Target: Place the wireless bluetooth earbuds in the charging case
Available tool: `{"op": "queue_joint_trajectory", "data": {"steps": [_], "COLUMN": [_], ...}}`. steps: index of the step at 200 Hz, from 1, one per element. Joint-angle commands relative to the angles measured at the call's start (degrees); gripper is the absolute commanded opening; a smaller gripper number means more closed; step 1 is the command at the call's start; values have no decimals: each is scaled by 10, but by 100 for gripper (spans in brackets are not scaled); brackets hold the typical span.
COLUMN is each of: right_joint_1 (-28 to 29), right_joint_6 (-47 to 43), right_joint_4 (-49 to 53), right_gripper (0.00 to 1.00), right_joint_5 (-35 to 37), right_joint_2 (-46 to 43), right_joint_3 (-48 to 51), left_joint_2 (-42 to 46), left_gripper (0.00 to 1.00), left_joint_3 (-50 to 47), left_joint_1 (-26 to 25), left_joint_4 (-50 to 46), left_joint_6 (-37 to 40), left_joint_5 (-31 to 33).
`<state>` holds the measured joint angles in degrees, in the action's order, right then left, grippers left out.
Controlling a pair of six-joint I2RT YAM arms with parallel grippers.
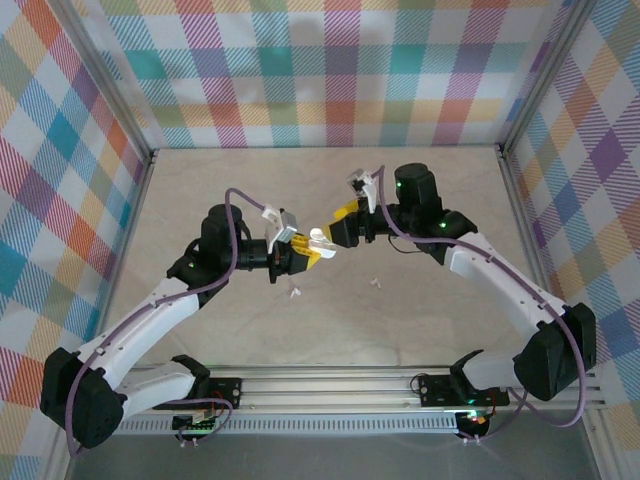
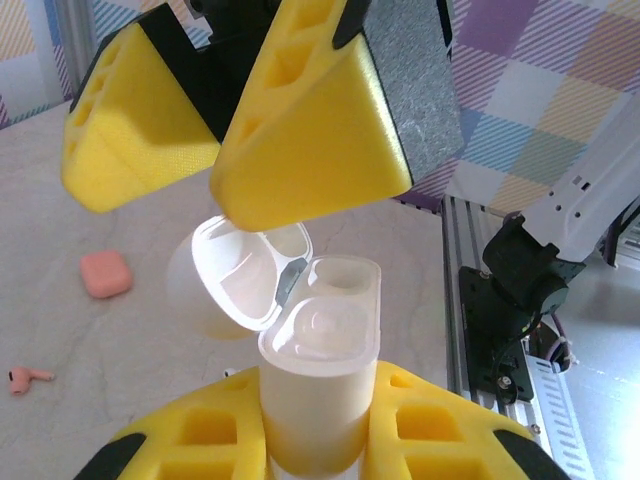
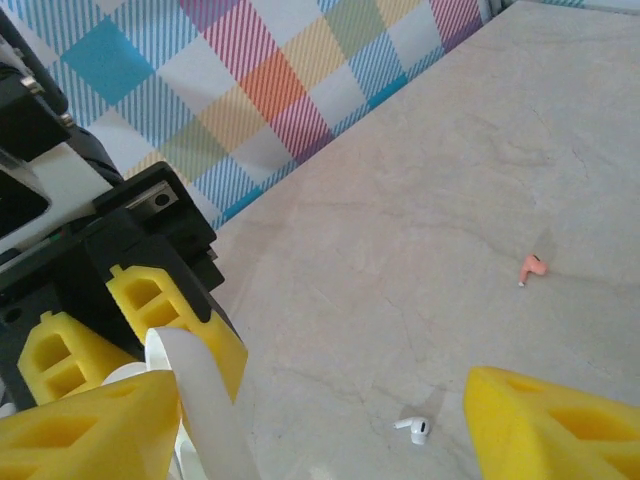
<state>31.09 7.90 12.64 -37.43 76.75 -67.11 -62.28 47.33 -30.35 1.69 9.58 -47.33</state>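
Your left gripper (image 2: 315,445) sits closest to the lens, clenched on the lower body of the white charging case (image 2: 320,345). It holds the case upright, off the table (image 3: 450,150), with the lid (image 2: 250,275) swung open; both sockets look empty. Hold that clamp steady with the mouth facing up. Your right gripper (image 2: 205,185) hangs just above the lid, fingers spread, carrying nothing. Back it away upward so neither pad knocks the lid shut. No earbud is in the case: 2 white earbuds (image 1: 295,293) lie on the table beneath the grippers, and a pinkish earbud (image 3: 532,267) rests farther off. Take a white one, since it likely matches this case. Pinch it by the bulb, stem pointing down, so it drops straight into a socket.
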Motion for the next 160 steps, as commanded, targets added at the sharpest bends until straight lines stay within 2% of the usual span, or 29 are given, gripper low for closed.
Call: {"op": "queue_joint_trajectory", "data": {"steps": [1,37,75,109,136,160], "right_joint_1": [-3,-6,-21,-29,-32,-37], "right_joint_6": [3,-6,18,36,43,41], "right_joint_4": [13,30,50,68,81,156], "right_gripper": [74,74,74,75,77,77], "right_joint_5": [23,24,28,58,109,214], "right_joint_2": [9,-16,-35,-58,-85,-81], "right_joint_3": [-18,-20,-13,7,38,43], "left_joint_2": [12,6,15,35,53,78], "left_gripper": [0,0,0,0,0,0], "left_joint_3": [0,-4,-52,-82,-115,-144], "left_joint_1": [-3,-3,-3,-2,-2,-3], "left_joint_4": [28,30,69,62,60,56], "left_joint_6": [-4,-18,-55,-71,-83,-92], "left_joint_5": [-18,25,63,106,127,151]}}
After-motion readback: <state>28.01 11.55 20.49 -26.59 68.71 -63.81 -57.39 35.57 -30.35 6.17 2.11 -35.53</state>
